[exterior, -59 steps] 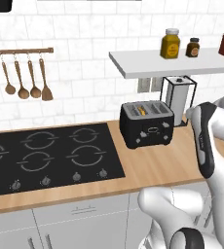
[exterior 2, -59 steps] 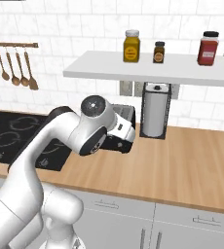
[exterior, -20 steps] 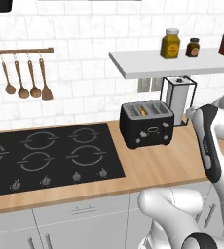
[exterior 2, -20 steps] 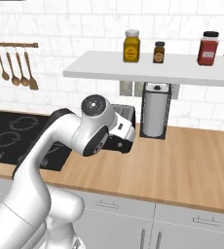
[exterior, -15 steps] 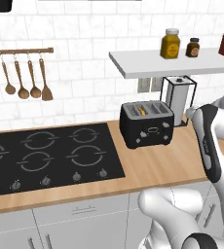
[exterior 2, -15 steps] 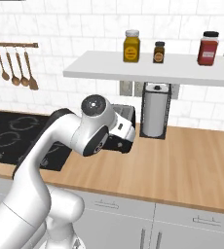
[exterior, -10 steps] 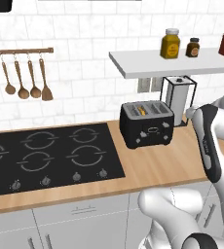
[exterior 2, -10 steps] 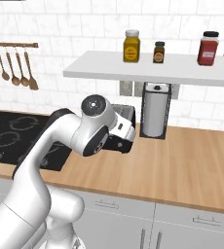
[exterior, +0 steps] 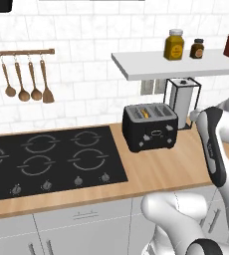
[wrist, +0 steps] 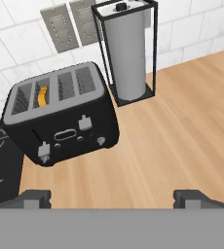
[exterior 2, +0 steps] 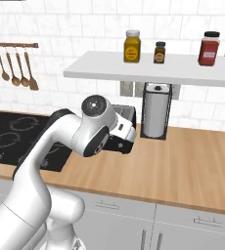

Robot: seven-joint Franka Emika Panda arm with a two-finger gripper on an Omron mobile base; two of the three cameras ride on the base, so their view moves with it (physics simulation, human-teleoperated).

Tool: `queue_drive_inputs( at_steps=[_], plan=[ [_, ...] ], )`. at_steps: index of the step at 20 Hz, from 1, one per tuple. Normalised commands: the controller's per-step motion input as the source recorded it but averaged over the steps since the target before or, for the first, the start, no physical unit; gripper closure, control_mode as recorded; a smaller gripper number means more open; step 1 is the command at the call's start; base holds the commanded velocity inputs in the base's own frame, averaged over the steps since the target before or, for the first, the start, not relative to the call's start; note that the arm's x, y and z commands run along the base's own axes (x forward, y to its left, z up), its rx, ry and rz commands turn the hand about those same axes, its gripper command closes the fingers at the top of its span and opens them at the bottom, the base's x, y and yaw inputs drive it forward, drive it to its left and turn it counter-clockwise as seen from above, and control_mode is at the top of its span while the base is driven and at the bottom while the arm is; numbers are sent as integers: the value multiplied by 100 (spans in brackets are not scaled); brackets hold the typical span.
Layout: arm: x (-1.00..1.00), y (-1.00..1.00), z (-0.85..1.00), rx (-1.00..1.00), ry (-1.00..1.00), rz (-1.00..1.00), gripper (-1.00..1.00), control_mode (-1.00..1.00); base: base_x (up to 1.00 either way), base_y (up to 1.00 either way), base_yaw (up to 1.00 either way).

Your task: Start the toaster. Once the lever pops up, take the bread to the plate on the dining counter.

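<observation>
The black toaster (wrist: 60,119) stands on the wood wall counter, also seen in the left base view (exterior: 150,127) and half hidden behind my arm in the right base view (exterior 2: 126,117). A yellowish bread (wrist: 43,96) slice sits in its second slot from the left (exterior: 144,113). Two small silver levers show on the toaster's front. My gripper (wrist: 113,197) hovers above and in front of the toaster, open wide, with nothing between its fingertips (wrist: 34,196). The plate and the dining counter are out of view.
A paper-towel roll in a black wire holder (wrist: 127,53) stands just right of the toaster (exterior: 182,99). The black cooktop (exterior: 47,159) lies to its left. A white shelf with jars (exterior: 181,62) hangs above. Bare wood counter (wrist: 182,131) spreads to the right.
Over the last second nothing has visibly moved. Compared with three seconds ago, my forearm sits a touch further right in the left base view.
</observation>
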Motion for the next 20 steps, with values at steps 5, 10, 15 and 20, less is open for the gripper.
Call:
queue_drive_inputs(
  at_steps=[5,10,15,20],
  plan=[
    [0,0,0,0,0,0,-100,-100,0,0,0],
    [0,0,0,0,0,0,-100,-100,0,0,0],
    [0,0,0,0,0,0,-100,-100,0,0,0],
    [0,0,0,0,0,0,-100,-100,0,0,0]
  ],
)
